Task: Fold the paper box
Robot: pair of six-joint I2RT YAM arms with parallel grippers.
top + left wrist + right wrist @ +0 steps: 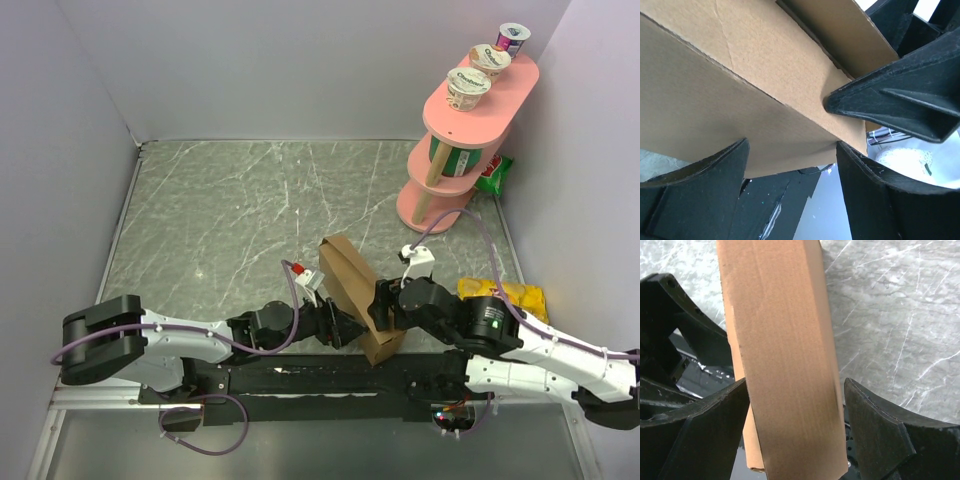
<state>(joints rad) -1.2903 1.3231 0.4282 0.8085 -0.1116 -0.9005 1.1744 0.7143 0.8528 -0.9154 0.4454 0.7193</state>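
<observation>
Standing tilted between the two arms at the near edge of the desk (230, 210) is the box (348, 280), plain brown corrugated cardboard, matt and unprinted, folded into a long slab with sharp creased edges. In the top view its long axis runs from a raised far end, a little to the left, down to a near end low by the right arm, over the black base plate (300, 380). The right wrist view shows a narrow face with a rough, perforated edge.

The right pincer (385, 308) holds the box across its width: its black, wedge-shaped fingers (700, 435) sit on either side, tips against the cardboard. The left pincer (338, 325) meets the box from the other side, its fingers (700, 200) spread wide with a broad face across the gap. Whether they press on it I cannot tell.

The desk is grey stone-look, veined with white. At its far right stands a pink rack (470, 130) with rounded tiers, three cups (468, 88) on top and a green packet (493, 175) at its foot. A yellow bag (510, 297) lies just behind the right arm.
</observation>
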